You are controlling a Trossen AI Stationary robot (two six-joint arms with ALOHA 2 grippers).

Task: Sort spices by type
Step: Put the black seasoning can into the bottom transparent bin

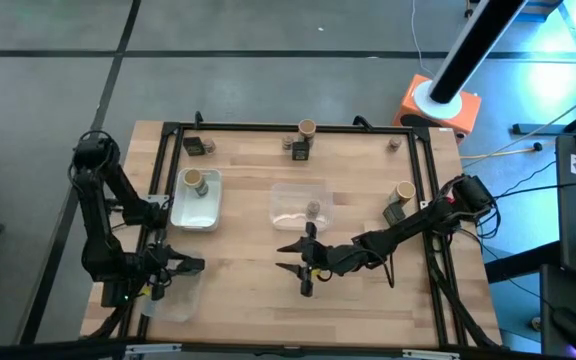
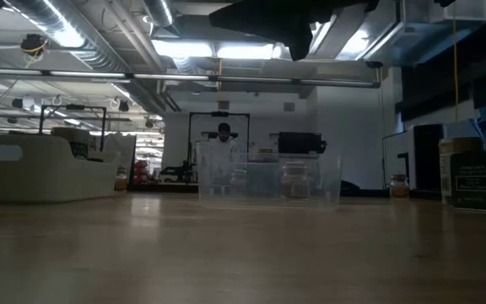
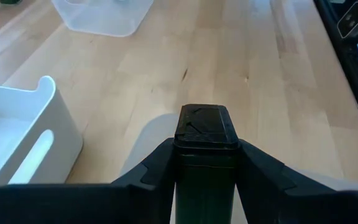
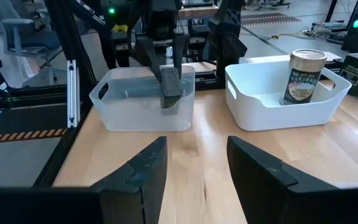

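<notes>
My left gripper (image 1: 175, 266) is shut on a dark grey rectangular packet (image 3: 205, 134) at the near left, over a clear tray (image 4: 143, 102). In the right wrist view the packet (image 4: 170, 87) hangs with its lower end inside that tray. My right gripper (image 1: 303, 266) stands open over the bare table at the near middle, with nothing between its fingers. A tan-topped jar (image 4: 305, 76) stands in a white tray (image 1: 196, 200). A squat round jar (image 1: 313, 209) sits in a second clear tray (image 1: 301, 203) at the middle. My left gripper pinches the packet's two broad faces (image 3: 182, 163) between its two fingers (image 3: 157, 171). The fingers come slanting down from the table's left. The packet's free end (image 3: 205, 124) sticks out past the fingertips. Whether its lower end touches the tray's floor I cannot tell.
Along the far edge stand a dark packet (image 1: 195, 146), a tan-topped jar (image 1: 306, 128) beside another packet (image 1: 300, 149), and a small jar (image 1: 394, 144). At the right stand a jar (image 1: 405, 190) and a packet (image 1: 395, 212). Black rails (image 1: 288, 127) frame the table.
</notes>
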